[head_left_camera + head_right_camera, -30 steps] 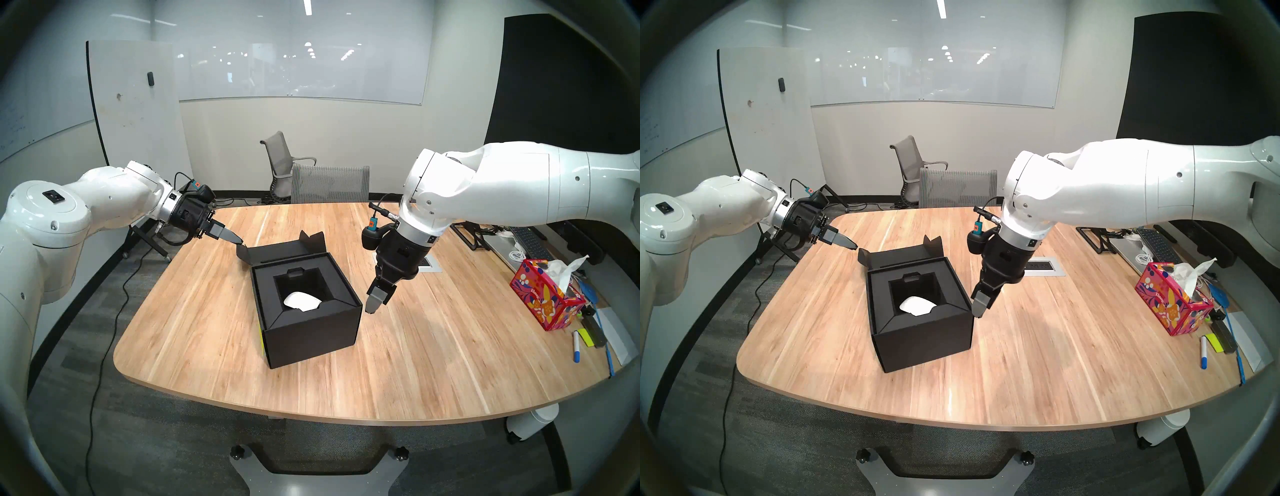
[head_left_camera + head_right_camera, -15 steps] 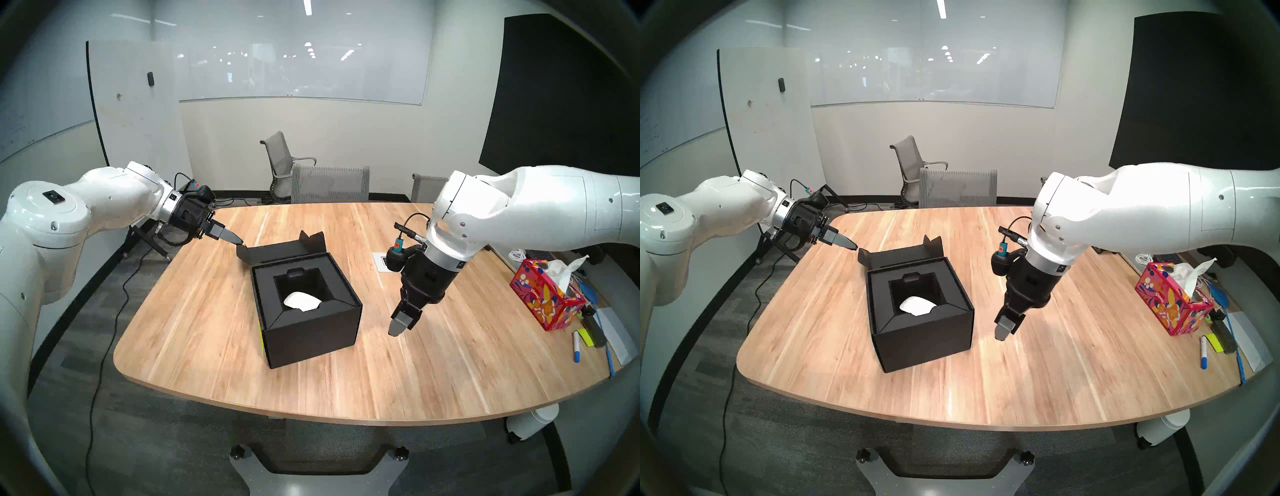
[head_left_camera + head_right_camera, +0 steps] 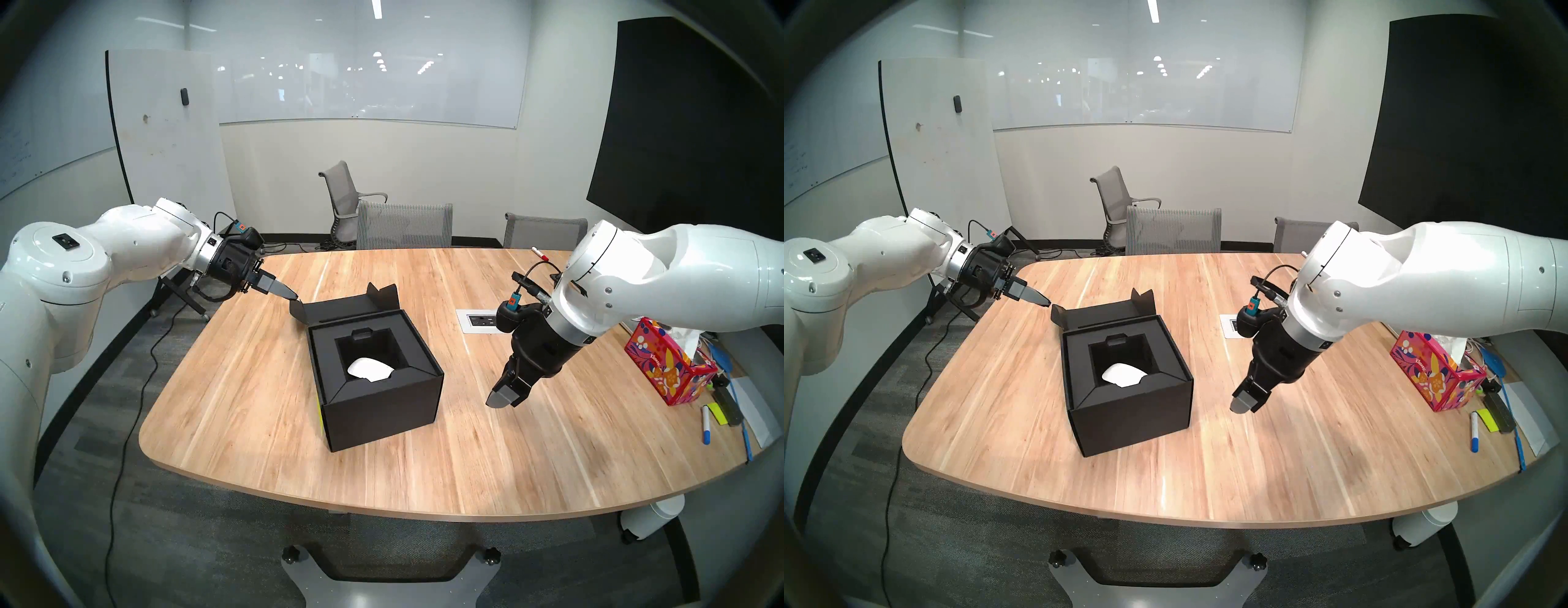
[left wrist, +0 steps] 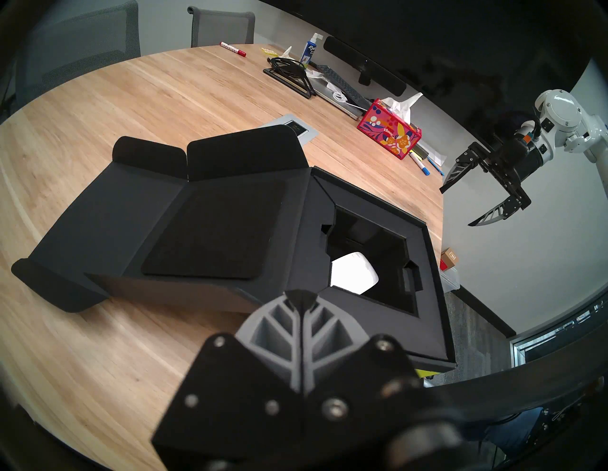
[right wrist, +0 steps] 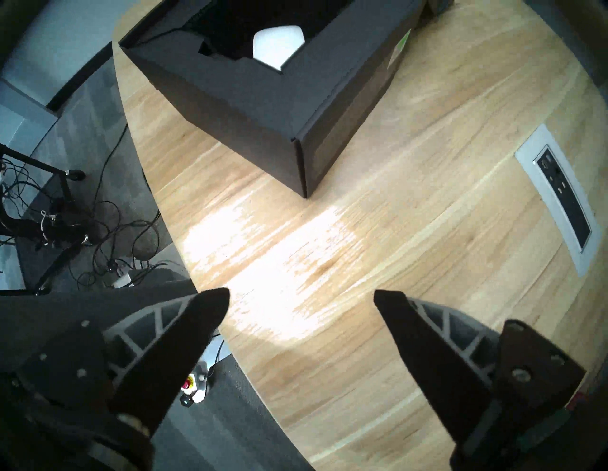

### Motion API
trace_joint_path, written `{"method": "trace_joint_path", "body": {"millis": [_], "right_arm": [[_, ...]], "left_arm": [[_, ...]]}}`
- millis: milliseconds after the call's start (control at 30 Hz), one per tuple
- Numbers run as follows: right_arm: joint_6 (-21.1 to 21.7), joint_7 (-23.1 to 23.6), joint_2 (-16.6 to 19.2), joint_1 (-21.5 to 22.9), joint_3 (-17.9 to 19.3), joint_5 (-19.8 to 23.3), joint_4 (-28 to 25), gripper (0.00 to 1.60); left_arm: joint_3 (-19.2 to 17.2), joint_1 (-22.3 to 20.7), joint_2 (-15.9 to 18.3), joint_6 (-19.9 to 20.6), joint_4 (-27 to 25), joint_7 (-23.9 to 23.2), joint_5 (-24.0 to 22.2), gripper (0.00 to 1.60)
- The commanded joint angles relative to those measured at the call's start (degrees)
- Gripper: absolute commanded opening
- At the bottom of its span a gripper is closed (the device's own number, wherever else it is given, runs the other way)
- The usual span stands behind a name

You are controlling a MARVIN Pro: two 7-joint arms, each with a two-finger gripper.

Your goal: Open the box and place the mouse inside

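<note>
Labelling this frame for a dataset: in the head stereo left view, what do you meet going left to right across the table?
Left gripper → black cardboard box → right gripper → red floral tissue box → blue-capped white marker.

Both arms [image 3: 127, 242] are glossy white shells with silver wrist rings and black gripper bodies — grey ribbed fingers [image 4: 286, 332], small screws, an orange-teal plug [image 3: 514, 300] on a black cable, maybe a connector.

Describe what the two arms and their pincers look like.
Both arms are glossy white with rounded shells and silver wrist rings. Each black wrist housing carries a camera block with a teal-and-orange plug and a looping black cable. The left pincer and right pincer have grey ribbed fingers tapering to dark points.
</note>
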Motion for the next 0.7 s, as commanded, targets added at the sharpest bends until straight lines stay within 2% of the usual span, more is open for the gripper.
{"method": "trace_joint_path", "body": {"millis": [0, 133, 367, 400, 433, 600, 633, 667], "right_arm": [[-6.2, -4.6, 6.5, 2.3, -0.5, -0.7, -3.6, 1.60], [-11.4, -8.7, 9.7, 1.9, -2.0, -1.8, -7.3, 1.60], [-17.2, -13.4, 13.6, 1.2, -4.8, -4.3, -12.1, 1.60], [-18.4, -14.2, 14.9, 1.0, -5.4, -4.9, -13.0, 1.60], [-18.7, -15.2, 14.5, 0.9, -6.2, -5.1, -13.4, 1.60], [-23.3, -20.3, 17.6, 0.3, -9.4, -8.1, -16.1, 1.60], [-25.3, -22.7, 19.2, 0.2, -11.2, -9.0, -16.3, 1.60], [-25.3, -22.7, 19.2, 0.2, -11.2, -9.0, -16.3, 1.60]], "left_arm": [[-0.4, -1.2, -0.1, 0.0, 0.0, 0.0, -0.2, 0.00], [-0.4, -1.2, -0.1, 0.0, 0.1, 0.0, -0.2, 0.00], [-0.4, -1.2, -0.1, 0.0, 0.1, 0.0, -0.2, 0.00], [-0.4, -1.2, -0.1, 0.0, 0.1, 0.0, -0.2, 0.00], [-0.4, -1.2, -0.1, 0.0, 0.1, 0.0, -0.2, 0.00], [-0.4, -1.2, -0.1, 0.0, 0.1, 0.0, -0.2, 0.00], [-0.4, -1.2, -0.1, 0.0, 0.2, 0.0, -0.1, 0.00], [-0.4, -1.2, -0.1, 0.0, 0.2, 0.0, -0.1, 0.00]]}}
